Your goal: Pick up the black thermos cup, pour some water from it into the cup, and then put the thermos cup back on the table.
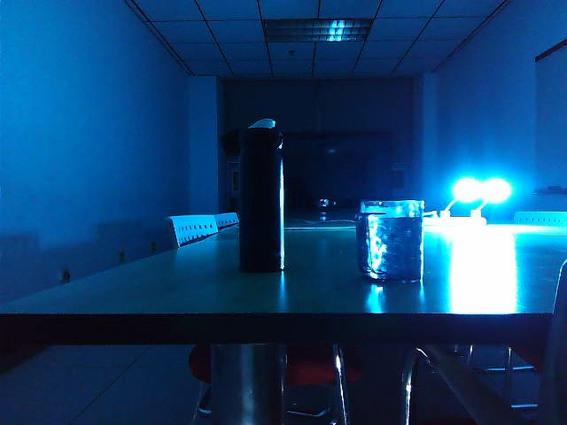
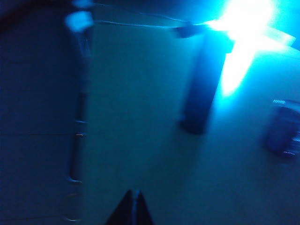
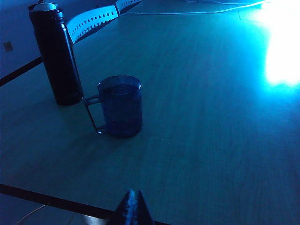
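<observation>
You are looking at a scene where the black thermos cup [image 1: 261, 199] stands upright on the desk [image 1: 177, 297], lid on, with the cup [image 1: 391, 240] just beside it and apart from it. Neither hand touches either thing.

Your left hand [image 2: 136, 208] hangs above the desk with its fingers pinched together and nothing between them; the thermos [image 2: 202, 89] lies well ahead of it. That wrist view is smeared and glare-washed, so I can only say it seems to be aimed roughly toward the thermos. Your right hand [image 3: 132, 206] sits low near the desk's edge, fingers likewise pressed together and empty, with the cup [image 3: 120, 106] and the thermos [image 3: 55, 56] ahead of it.

Whether the cup holds any water you cannot tell in this dim blue light. Judging from how things lie, either nothing has begun or the thermos is already back down; the pictures do not settle which. If pouring is yet to come, you need a hand spread wide first, then the grasp, lift, tilt over the cup, and return.
</observation>
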{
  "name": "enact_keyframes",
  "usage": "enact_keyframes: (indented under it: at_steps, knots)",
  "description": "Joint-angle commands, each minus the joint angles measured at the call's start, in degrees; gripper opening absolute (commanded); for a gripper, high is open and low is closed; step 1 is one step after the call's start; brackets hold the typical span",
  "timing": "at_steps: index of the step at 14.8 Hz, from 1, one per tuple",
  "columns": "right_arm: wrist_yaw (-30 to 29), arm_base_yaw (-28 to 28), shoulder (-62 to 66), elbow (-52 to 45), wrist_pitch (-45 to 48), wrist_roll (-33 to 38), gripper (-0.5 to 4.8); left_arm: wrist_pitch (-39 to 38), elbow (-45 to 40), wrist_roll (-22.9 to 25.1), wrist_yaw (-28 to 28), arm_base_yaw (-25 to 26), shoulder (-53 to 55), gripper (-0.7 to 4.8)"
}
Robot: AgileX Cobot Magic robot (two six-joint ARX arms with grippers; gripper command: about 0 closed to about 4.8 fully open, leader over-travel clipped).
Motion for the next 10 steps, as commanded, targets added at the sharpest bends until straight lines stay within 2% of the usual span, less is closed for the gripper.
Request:
enact_keyframes:
  at_steps: [1,4,10]
  knots:
    - [0.0,0.0,0.0,0.3,0.8,0.0,-0.01,2.1,-4.0,0.0,0.4,3.9,-4.9,-0.06]
    - [0.0,0.0,0.0,0.3,0.8,0.0,-0.01,1.5,-7.1,-0.2,0.5,7.6,-10.5,-0.06]
    - [0.2,0.0,0.0,0.3,0.8,0.0,-0.01,-0.3,-10.5,0.1,1.2,7.9,-12.2,-0.06]
